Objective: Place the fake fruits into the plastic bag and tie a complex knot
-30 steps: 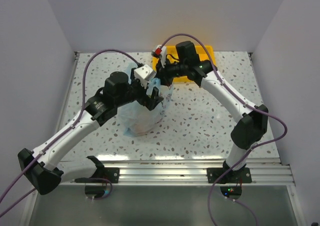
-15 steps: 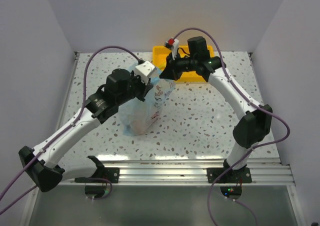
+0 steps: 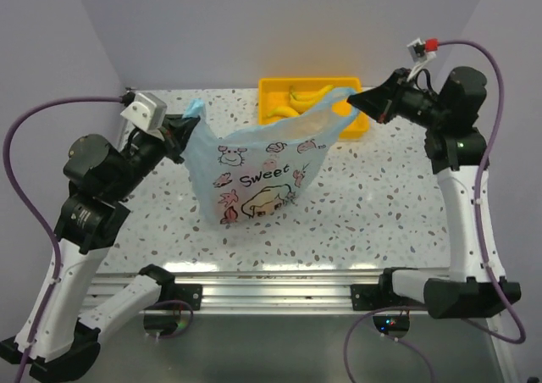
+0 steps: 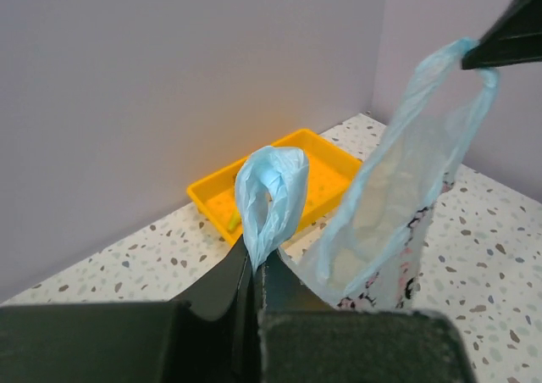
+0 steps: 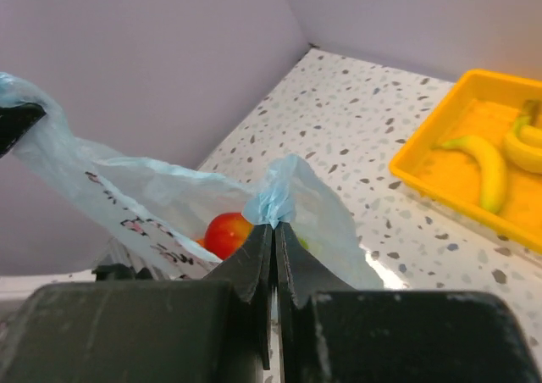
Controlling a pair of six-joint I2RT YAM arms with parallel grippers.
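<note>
arms just swung apart — left gripper point(image 3: 186, 124) pinched shut on one handle point(image 4: 271, 192) near back-left corner | right gripper point(image 3: 352, 102) shut on the other at the back edge | plastic bag point(image 3: 254, 184) stretched mid-counter, red apple point(image 5: 224, 233) inside | bananas point(image 3: 298, 100) still in yellow tray point(image 3: 268, 86) — knot looks premature

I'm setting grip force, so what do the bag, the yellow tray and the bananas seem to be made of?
Bag: thin light-blue plastic film, translucent and wrinkled, pulled taut between its two handles. Tray: probably rigid molded plastic, judging by its even yellow color, raised rim and faint sheen. Bananas: likely smooth plastic, given the uniform yellow with no blemishes, though the look alone leaves that open.
</note>
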